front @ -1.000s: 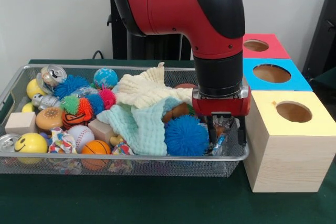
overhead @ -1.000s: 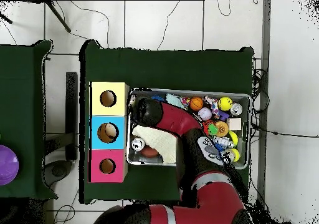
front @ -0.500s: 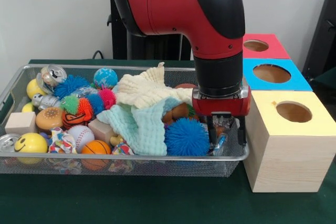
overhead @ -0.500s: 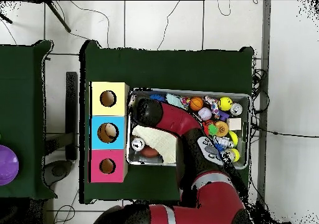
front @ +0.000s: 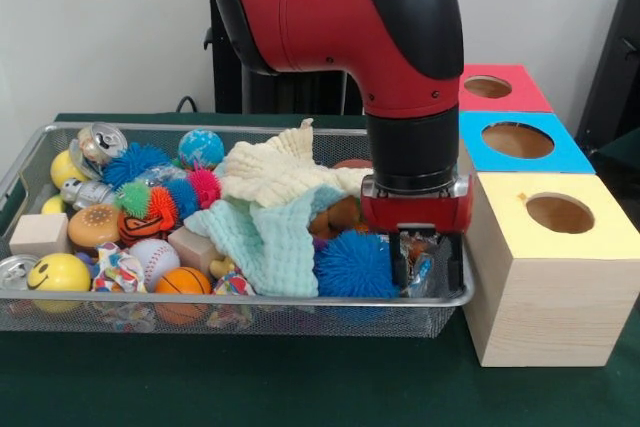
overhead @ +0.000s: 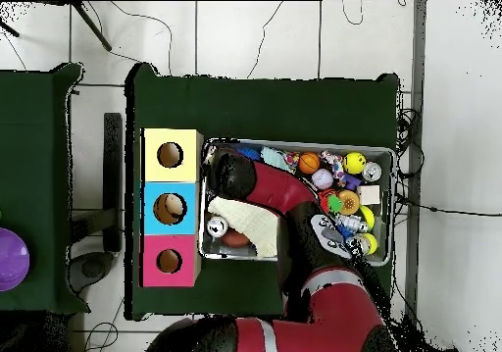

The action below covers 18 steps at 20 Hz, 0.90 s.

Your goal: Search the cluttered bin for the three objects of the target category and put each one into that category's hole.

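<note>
Beside the spiky blue ball (front: 354, 266) (rubbery), the end effector (front: 426, 265) is open around crinkly wrapper (front: 417, 260).

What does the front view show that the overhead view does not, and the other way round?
Only the front view shows the hand low in the bin's corner beside the yellow box, next to the blue spiky ball, with a crinkly wrapper between its fingers; it does not grip it. Only the overhead view shows a can the arm hides from the front, and a purple bowl on a second table. Both show the wire bin, the cloths and three boxes with holes.
</note>
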Motion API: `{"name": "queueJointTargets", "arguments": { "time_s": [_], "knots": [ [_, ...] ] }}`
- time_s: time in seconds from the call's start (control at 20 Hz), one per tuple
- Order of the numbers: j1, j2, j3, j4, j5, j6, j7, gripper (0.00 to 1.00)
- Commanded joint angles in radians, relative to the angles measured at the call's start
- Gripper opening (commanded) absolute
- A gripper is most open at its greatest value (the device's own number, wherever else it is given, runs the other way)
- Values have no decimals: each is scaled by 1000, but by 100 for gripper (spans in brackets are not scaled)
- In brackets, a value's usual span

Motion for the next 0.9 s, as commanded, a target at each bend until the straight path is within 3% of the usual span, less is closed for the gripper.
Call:
{"name": "queueJointTargets", "arguments": {
  "time_s": [0.05, 0.65, 0.9],
  "knots": [
    [16, 174, 3, -9, -53, -196, 173, 100],
    [64, 214, -21, -44, 3, -240, 179, 100],
    [66, 184, -21, -48, 17, -171, 168, 100]
  ]
}}
